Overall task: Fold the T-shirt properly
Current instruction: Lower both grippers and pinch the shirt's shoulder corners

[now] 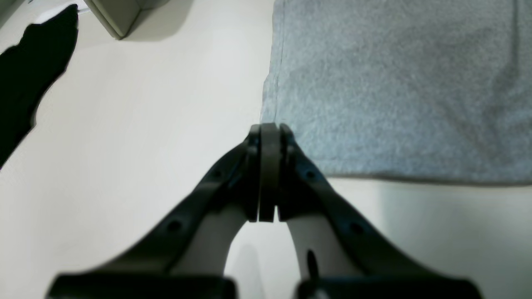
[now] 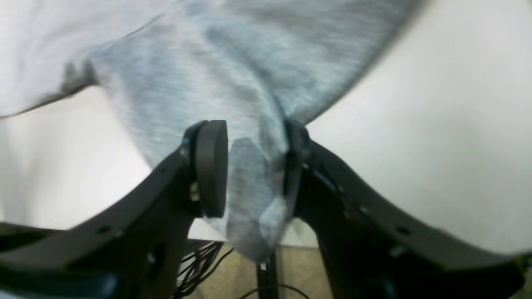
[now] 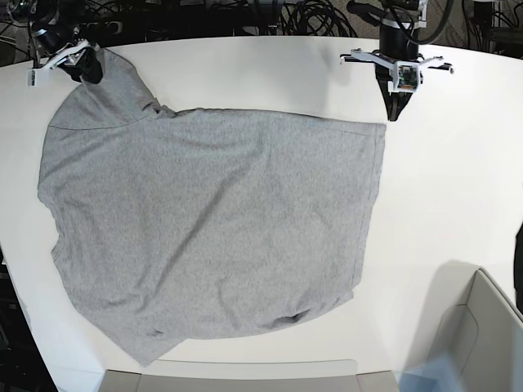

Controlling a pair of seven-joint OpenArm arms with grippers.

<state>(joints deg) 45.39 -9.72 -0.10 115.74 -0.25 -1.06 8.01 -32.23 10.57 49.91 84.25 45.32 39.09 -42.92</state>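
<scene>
The heather-grey T-shirt (image 3: pixel 212 229) lies spread on the white table (image 3: pixel 458 188), plain side up. One corner of it is drawn up toward the table's far left. There my right gripper (image 3: pixel 82 65) stands with its jaws apart and a fold of the cloth (image 2: pixel 249 187) between them, lying against one finger (image 2: pixel 293 166). My left gripper (image 1: pixel 269 128) is shut with nothing in it. Its tips hang well above the shirt's hemmed corner (image 1: pixel 282 108), at the far right of the shirt in the base view (image 3: pixel 396 110).
A beige bin (image 3: pixel 482 327) stands at the table's near right and shows in the left wrist view (image 1: pixel 120 16). Another beige rim (image 3: pixel 229 377) lines the near edge. Cables (image 3: pixel 302 16) lie behind the table. A black shape (image 1: pixel 29 74) lies at the left.
</scene>
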